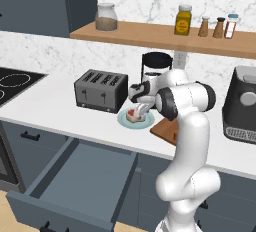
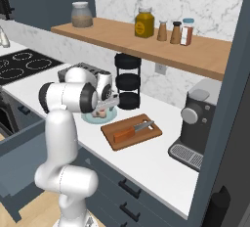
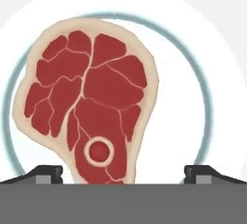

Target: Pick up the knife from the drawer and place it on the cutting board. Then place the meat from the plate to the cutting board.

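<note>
Poised low over the meat (image 3: 87,107) with the gripper (image 3: 123,172) released, jaws wide to either side of the steak's narrow end — nothing grasped yet. Worth shifting toward the thicker middle of the meat before sinking and clenching, keeping fingertips clear of the plate (image 3: 205,102) rim. From the right base view: knife (image 2: 133,131) already lying on the cutting board (image 2: 146,136), just beside the plate — hidden from the left base view, which instead reveals the drawer (image 1: 75,181) open below the plate.
</note>
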You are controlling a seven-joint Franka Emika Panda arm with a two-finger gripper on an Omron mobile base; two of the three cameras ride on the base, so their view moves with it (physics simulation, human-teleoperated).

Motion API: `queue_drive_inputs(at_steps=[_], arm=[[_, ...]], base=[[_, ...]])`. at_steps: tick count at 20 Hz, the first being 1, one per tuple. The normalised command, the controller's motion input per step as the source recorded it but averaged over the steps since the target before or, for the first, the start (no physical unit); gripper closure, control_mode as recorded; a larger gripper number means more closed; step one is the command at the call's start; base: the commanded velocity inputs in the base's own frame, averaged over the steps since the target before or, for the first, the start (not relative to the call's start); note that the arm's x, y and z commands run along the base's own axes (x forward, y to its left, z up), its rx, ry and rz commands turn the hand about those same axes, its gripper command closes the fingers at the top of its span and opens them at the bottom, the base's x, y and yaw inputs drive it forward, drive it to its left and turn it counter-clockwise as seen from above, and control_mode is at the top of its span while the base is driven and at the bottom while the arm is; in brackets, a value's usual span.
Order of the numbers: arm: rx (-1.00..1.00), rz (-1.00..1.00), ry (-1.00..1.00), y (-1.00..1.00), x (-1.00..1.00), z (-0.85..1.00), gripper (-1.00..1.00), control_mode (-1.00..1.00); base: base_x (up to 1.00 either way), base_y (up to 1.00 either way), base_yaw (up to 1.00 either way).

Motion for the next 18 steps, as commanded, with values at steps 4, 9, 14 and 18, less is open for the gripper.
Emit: queue_drive_inputs(at_steps=[4, 9, 14, 18], arm=[[0.00, 0.00, 0.00, 0.19, 0.23, -0.17, -1.00, -1.00], [0.00, 0.01, 0.00, 0.21, 0.04, -0.16, -1.00, -1.00], [0.00, 0.03, 0.00, 0.37, 0.00, -0.21, -1.00, -1.00], [0.00, 0.03, 0.00, 0.30, 0.00, -0.14, 1.00, -1.00]], base=[[0.00, 0.00, 0.00], [0.00, 0.00, 0.00], [0.00, 0.00, 0.00], [0.00, 0.00, 0.00]])
